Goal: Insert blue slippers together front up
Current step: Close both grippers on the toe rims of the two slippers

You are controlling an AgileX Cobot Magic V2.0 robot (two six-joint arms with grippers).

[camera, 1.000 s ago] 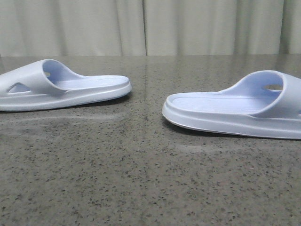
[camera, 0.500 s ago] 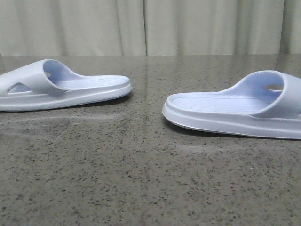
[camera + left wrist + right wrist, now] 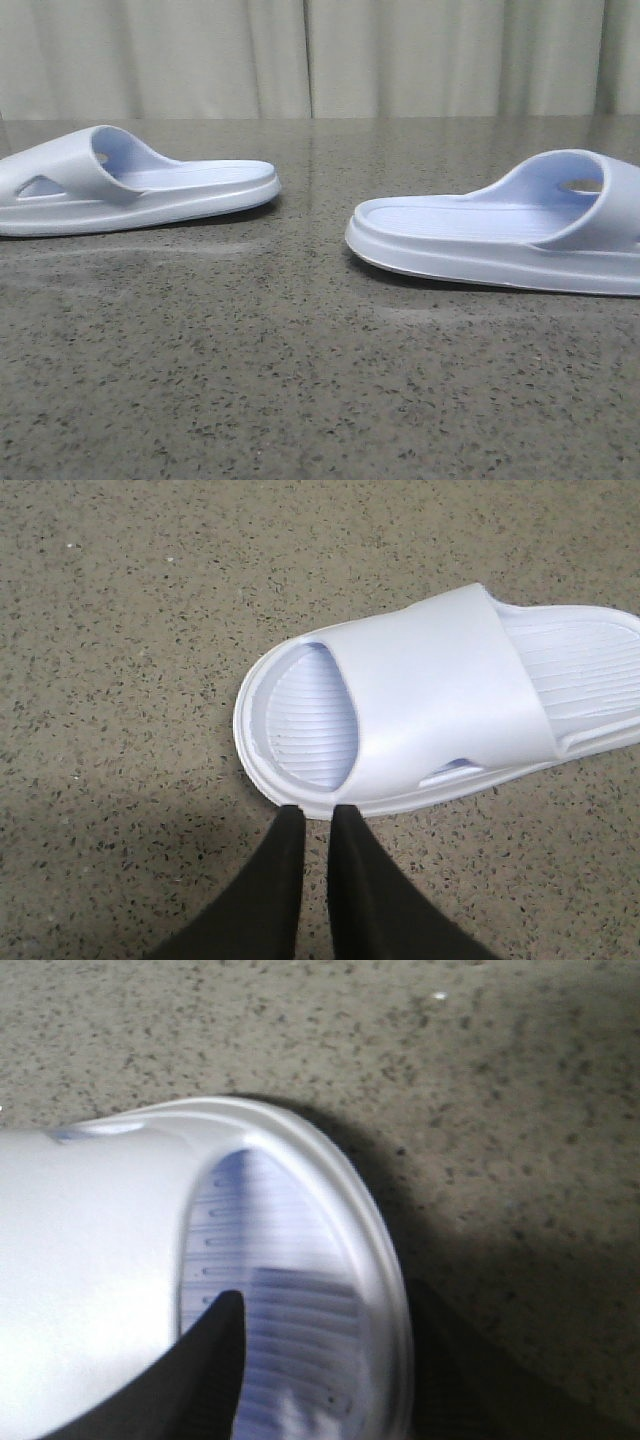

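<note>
Two pale blue slippers lie sole down on the speckled grey table, heels towards each other. The left slipper point(image 3: 130, 190) and the right slipper point(image 3: 500, 235) both run out of the front view at their toe ends, and no gripper shows there. In the left wrist view my left gripper point(image 3: 317, 815) has its fingers almost together with nothing between them, the tips at the left slipper's point(image 3: 430, 700) sole rim near the toe. In the right wrist view my right gripper point(image 3: 325, 1300) is open and straddles the right slipper's point(image 3: 100, 1260) toe rim, one finger over the ribbed footbed, the other outside the sole.
The grey speckled table point(image 3: 300, 380) stretches between and in front of the slippers. A pale curtain point(image 3: 320, 55) hangs behind the table's far edge.
</note>
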